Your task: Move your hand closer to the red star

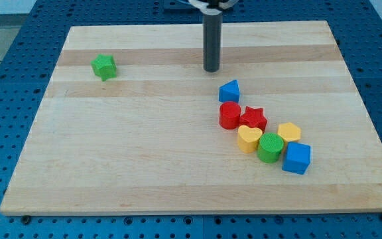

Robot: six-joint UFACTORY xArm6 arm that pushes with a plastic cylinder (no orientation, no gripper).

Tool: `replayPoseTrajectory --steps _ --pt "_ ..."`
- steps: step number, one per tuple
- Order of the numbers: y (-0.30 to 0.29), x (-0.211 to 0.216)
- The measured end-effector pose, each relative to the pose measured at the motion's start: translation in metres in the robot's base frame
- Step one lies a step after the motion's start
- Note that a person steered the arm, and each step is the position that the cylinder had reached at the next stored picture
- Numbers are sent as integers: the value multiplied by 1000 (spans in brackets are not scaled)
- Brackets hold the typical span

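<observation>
The red star (253, 119) lies right of the board's middle, touching a red cylinder (229, 115) on its left. My tip (211, 70) rests on the board toward the view's top, above and left of the star. A blue triangular block (229, 91) sits between my tip and the star. My tip touches no block.
A yellow heart (248, 139), a green cylinder (270, 147), a yellow hexagon (289, 131) and a blue cube (297, 158) cluster below and right of the star. A green star (103, 66) sits at the upper left of the wooden board (131, 153).
</observation>
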State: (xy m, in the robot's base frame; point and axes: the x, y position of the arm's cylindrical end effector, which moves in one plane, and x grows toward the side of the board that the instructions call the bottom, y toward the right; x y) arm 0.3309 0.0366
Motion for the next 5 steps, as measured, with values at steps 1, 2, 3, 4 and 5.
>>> replayPoseTrajectory --steps 1,2,3,4,5 --pt "40 -1" --pt "44 0" --pt "44 0" --pt "44 14" --pt "51 45"
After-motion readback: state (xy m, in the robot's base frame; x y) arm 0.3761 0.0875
